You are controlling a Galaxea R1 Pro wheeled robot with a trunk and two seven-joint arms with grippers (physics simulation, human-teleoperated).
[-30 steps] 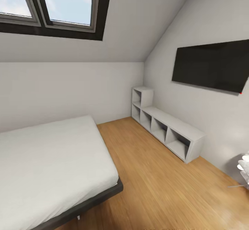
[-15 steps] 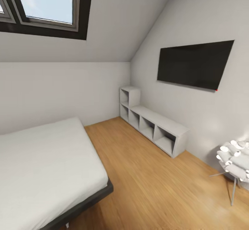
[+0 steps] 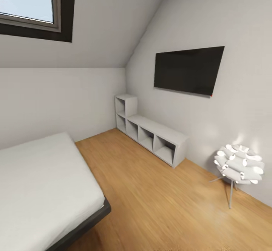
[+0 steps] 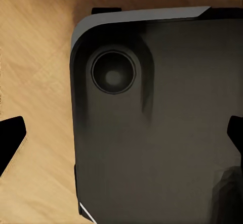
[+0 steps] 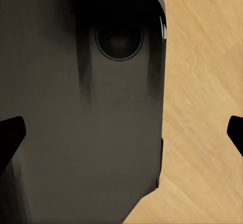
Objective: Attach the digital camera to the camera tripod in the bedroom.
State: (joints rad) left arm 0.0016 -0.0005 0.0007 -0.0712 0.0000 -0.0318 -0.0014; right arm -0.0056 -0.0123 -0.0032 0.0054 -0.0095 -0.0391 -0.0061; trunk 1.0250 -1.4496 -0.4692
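I am in the bedroom, with its sloped white ceiling, light wood floor (image 3: 162,209) and white bed (image 3: 37,190) on a dark frame at the left. The digital camera and the camera tripod are out of view. In the left wrist view my left gripper (image 4: 124,135) is open, its dark fingertips (image 4: 11,138) far apart at the picture's edges, with nothing between them. My right gripper (image 5: 124,133) is open in the same way and holds nothing. Beyond each gripper lie a dark rounded panel of my own body (image 4: 162,123) and the wood floor.
A low white cube shelf (image 3: 151,132) runs along the right wall under a black wall-mounted screen (image 3: 187,70). A white petal-shaped floor lamp (image 3: 238,164) on thin legs stands at the right. A roof window (image 3: 30,2) is at the upper left. Open floor lies between bed and shelf.
The head camera has swung to the right: bed, window, shelf and screen have all slid left in the picture, and the floor lamp has come fully into view.
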